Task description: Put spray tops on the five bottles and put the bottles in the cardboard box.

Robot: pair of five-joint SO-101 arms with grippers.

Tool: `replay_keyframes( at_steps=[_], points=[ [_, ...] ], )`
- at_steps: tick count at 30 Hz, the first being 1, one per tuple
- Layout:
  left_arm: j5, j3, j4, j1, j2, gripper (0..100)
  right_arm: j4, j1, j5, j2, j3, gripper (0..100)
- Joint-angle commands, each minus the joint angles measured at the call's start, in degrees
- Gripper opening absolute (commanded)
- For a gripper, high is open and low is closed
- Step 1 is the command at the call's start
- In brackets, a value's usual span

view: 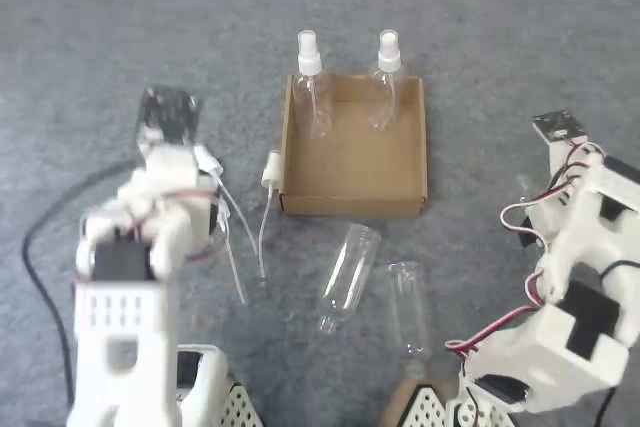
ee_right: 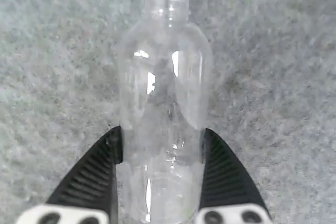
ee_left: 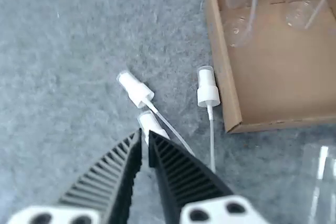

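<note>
The cardboard box (view: 350,203) holds two clear bottles (view: 312,97) (view: 385,92) standing at its back wall, each with a white spray top on. Two open bottles (view: 350,265) (view: 405,307) lie on the carpet in front of the box. My right gripper (ee_right: 160,145) is shut on a third open bottle (ee_right: 163,77), with its neck pointing away from the fingers. Three loose spray tops (ee_left: 134,90) (ee_left: 149,123) (ee_left: 208,90) lie left of the box (ee_left: 231,98). My left gripper (ee_left: 144,136) is shut, its tips well above the table.
Grey carpet covers the whole table. The left arm (view: 150,217) stands left of the box and the right arm (view: 590,247) to its right. A black cable (view: 40,277) runs along the left side.
</note>
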Motion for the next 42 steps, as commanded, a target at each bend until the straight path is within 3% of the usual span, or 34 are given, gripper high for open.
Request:
replay_keyframes(
  at_steps=[1, 8, 19, 40, 42],
  points=[
    [2.55, -13.41, 1.67, -2.9, 21.01, 2, -2.15, -1.27, 0.79, -1.63, 3.25, 1.2],
    [11.34, -27.47, -1.93, -6.24, 44.75, 11, -2.07, -2.59, 0.79, -1.8, 4.4, 11.6],
    [22.51, -42.15, -5.98, -6.15, 69.54, 13, -2.15, -2.59, 1.14, -1.63, 4.4, 12.3],
    [25.14, -54.02, -6.68, -5.71, 85.36, 13, -2.15, -2.59, 1.23, -1.63, 4.48, 12.4],
    [24.79, -55.96, -5.63, -5.01, 86.07, 9, -2.15, -2.59, 1.23, -1.63, 4.48, 12.4]
  ],
)
